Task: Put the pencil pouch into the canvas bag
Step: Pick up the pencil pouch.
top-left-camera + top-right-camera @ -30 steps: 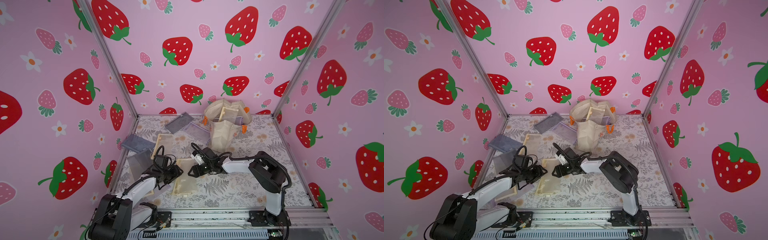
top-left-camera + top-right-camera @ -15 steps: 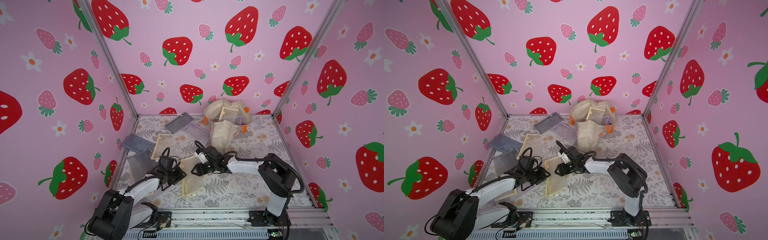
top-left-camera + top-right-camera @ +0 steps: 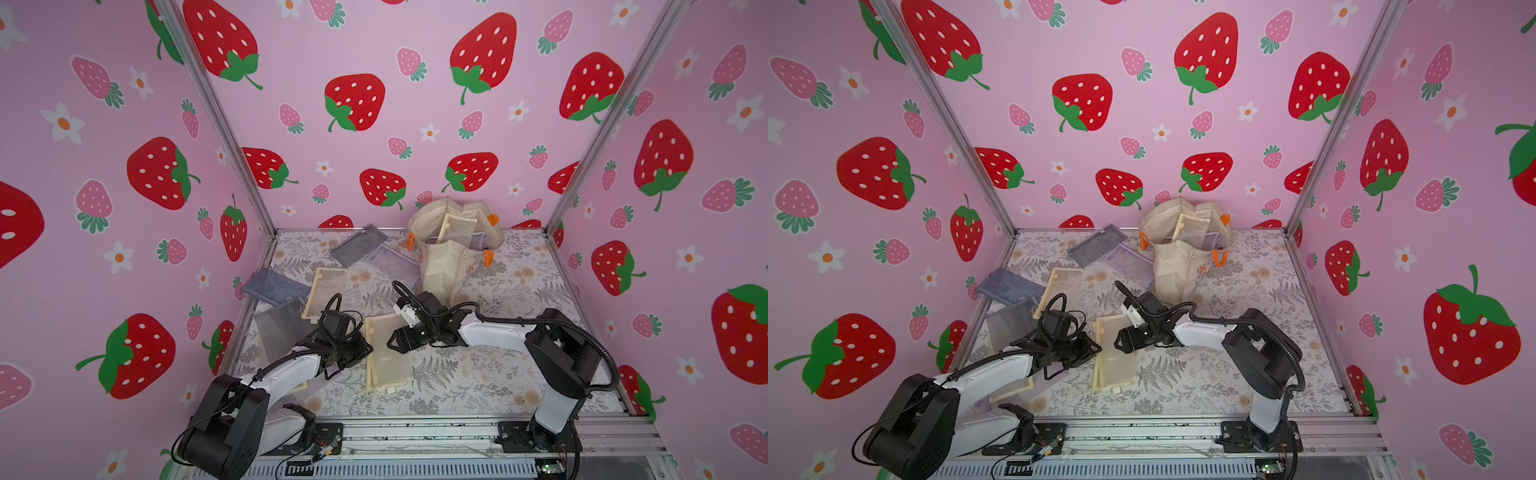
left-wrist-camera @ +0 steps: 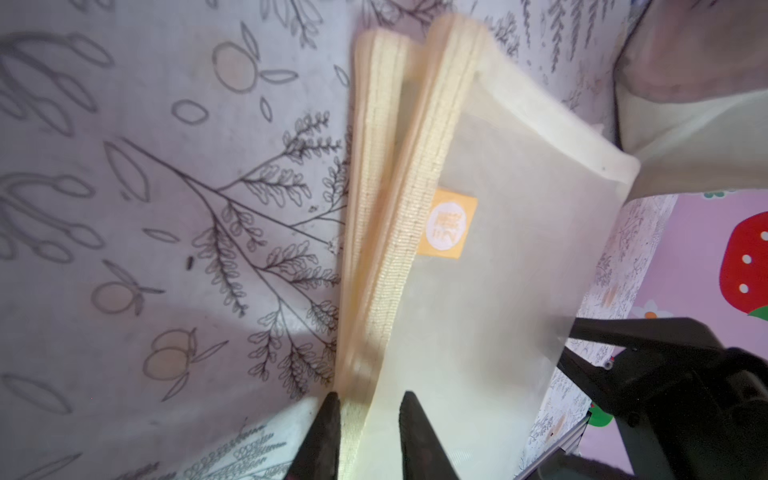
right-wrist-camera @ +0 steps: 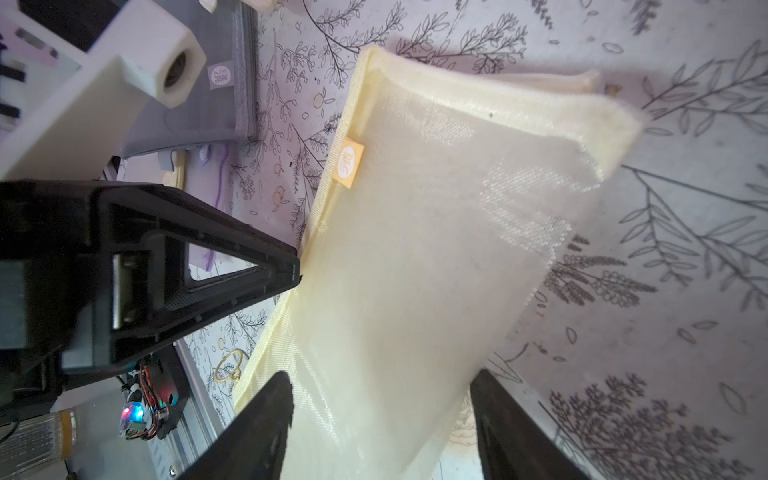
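Pencil pouch (image 3: 380, 330): cream mesh, at desk (image 3: 498, 374) centre, between both claws, lying partly over second cream pouch (image 4: 370, 124). Left claw (image 4: 368, 415) at pouch's left side, fingers nearly together, not yet clamped on its zipper edge. Right claw (image 5: 382, 415) at pouch's right side, fingers spread wide, pouch end between them. Canvas bag (image 3: 444, 266) upright at far side, right of centre, well apart from pouch.
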Controlling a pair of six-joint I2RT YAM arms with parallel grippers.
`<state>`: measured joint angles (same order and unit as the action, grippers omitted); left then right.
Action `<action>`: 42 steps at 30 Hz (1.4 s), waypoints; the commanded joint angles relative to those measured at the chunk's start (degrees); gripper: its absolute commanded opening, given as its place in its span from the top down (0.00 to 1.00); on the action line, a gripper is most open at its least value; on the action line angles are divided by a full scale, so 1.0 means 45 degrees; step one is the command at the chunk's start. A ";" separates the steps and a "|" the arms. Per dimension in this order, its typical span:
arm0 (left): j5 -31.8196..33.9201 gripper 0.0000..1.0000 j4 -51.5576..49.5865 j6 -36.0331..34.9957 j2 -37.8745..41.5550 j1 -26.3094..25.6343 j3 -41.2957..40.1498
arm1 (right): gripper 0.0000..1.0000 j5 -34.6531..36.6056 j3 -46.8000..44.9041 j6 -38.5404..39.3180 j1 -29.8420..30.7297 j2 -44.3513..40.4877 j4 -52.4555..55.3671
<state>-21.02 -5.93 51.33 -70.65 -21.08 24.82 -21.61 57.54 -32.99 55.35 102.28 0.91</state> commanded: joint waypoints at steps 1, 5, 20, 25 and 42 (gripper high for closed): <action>0.0124 0.73 0.0166 0.0089 -0.0081 -0.0081 0.0306 | 0.24 0.0634 -0.0097 -0.0026 -0.0101 -0.0272 0.0518; 0.0139 0.74 0.0161 -0.0014 -0.0207 -0.0078 0.0306 | 0.13 0.0482 -0.0448 -0.0475 -0.0551 -0.0489 0.0345; 0.0144 0.77 0.0615 0.0045 -0.0588 -0.0092 0.0090 | 0.30 -0.1219 -0.0208 -0.1156 -0.0620 0.0489 -0.1354; 0.0119 0.78 0.0749 0.0077 -0.0647 -0.0086 0.0071 | 0.31 -0.1487 -0.0226 -0.1353 -0.0611 0.0736 -0.1686; 0.0178 0.88 0.0825 0.0096 -0.0750 -0.0185 -0.0064 | 0.31 -0.0893 -0.1235 -0.1276 -0.0430 -0.0179 -0.1119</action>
<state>-20.99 -2.94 51.29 -73.65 -21.63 24.82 -25.54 52.49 -38.30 52.75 102.45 -3.64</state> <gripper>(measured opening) 0.126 0.692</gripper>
